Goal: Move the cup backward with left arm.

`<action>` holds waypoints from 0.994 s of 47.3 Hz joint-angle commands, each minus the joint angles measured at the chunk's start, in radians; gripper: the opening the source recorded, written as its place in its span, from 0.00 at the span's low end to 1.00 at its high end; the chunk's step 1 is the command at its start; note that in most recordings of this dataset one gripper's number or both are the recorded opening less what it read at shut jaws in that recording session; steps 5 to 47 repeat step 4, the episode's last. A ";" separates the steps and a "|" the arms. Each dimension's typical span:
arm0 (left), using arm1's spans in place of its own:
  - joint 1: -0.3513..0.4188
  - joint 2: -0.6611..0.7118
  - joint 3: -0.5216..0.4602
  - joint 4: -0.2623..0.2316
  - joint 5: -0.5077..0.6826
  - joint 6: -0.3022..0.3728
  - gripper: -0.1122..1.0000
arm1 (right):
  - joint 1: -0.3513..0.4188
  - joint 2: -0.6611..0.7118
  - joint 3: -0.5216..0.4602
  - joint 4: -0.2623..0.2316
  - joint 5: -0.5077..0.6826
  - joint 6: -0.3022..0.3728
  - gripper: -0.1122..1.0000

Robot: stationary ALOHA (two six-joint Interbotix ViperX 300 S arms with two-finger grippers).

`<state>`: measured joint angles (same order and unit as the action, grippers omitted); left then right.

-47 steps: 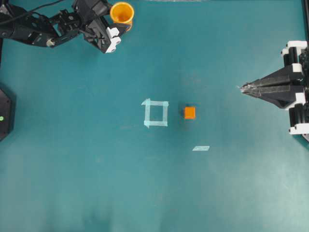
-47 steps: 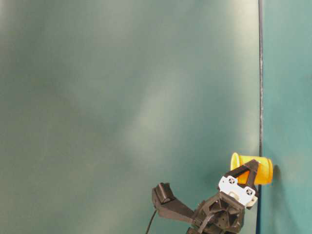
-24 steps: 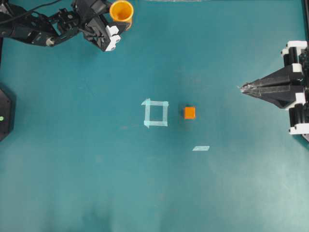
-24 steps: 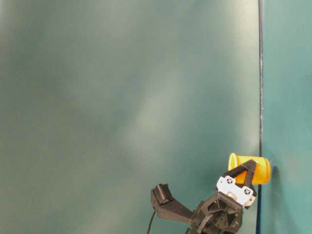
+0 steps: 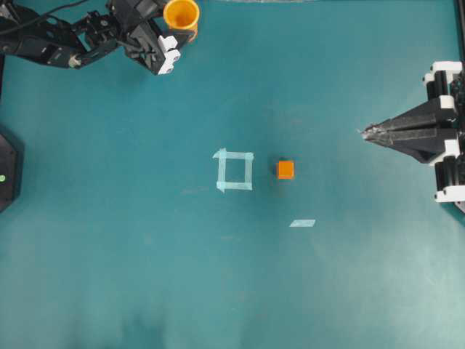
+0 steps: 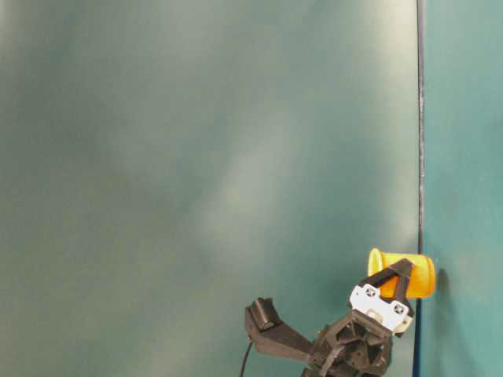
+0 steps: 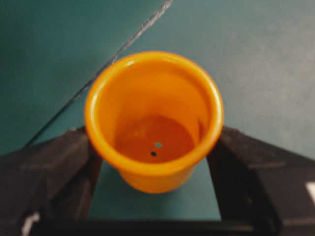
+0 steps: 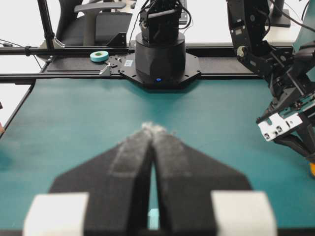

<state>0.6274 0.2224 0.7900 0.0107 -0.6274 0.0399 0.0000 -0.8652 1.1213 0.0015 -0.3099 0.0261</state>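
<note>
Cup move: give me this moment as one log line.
cup: held at back edge | left gripper: shut on cup | right gripper: shut, idle

Teal matte table surface (image 5: 131, 276), evenly lit, faint scuffs and soft sheen; pale tape square (image 5: 234, 170) near centre; short loose tape strip (image 5: 302, 223) lower right of it, well apart; small orange cube (image 5: 285, 169) just beside the square's right edge; black frame rail (image 8: 74, 50) along the table's far edge in the right wrist view; teal tape roll (image 8: 99, 56) resting by that rail; grey office chair (image 8: 96, 22) behind; bright white backdrop beyond, detail washed out.
</note>
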 commanded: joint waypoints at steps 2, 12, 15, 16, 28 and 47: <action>0.003 -0.005 -0.015 0.002 -0.009 -0.002 0.68 | -0.003 0.005 -0.032 0.003 -0.003 0.002 0.10; 0.003 0.000 -0.017 0.002 -0.012 -0.002 0.68 | -0.003 0.003 -0.034 0.003 -0.005 0.002 0.10; 0.003 0.000 -0.017 0.002 -0.012 -0.002 0.68 | -0.003 0.003 -0.034 0.003 -0.005 0.002 0.10; 0.003 0.000 -0.017 0.002 -0.012 -0.002 0.68 | -0.003 0.003 -0.034 0.003 -0.005 0.002 0.10; 0.003 0.000 -0.017 0.002 -0.012 -0.002 0.68 | -0.003 0.003 -0.034 0.003 -0.005 0.002 0.10; 0.003 0.000 -0.017 0.002 -0.012 -0.002 0.68 | -0.003 0.003 -0.034 0.003 -0.005 0.002 0.10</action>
